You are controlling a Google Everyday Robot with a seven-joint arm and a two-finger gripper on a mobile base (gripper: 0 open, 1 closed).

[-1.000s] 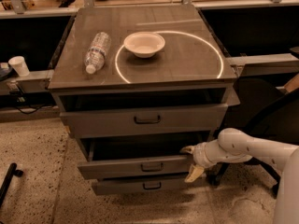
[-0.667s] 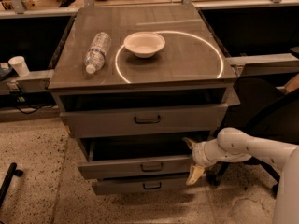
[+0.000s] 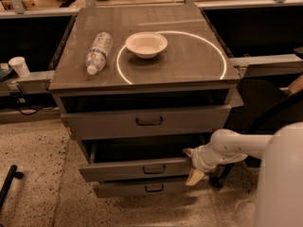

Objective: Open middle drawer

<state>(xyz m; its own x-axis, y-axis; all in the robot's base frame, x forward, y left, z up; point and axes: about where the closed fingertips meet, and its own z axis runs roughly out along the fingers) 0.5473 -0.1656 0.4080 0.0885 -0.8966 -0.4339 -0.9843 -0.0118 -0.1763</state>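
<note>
Speckled floor (image 3: pixel 38 174) surrounds the grey cabinet (image 3: pixel 189 56), whose middle drawer (image 3: pixel 118 170) juts partly out below the top one, front facing the camera, long axis running left to right. The gripper (image 3: pixel 191 164) sits at the cabinet's right side by that drawer's end, fingers spread apart.

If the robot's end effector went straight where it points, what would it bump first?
Probably the middle drawer: the end effector sits at its right end, pointing left at it. Depth is unclear.
</note>
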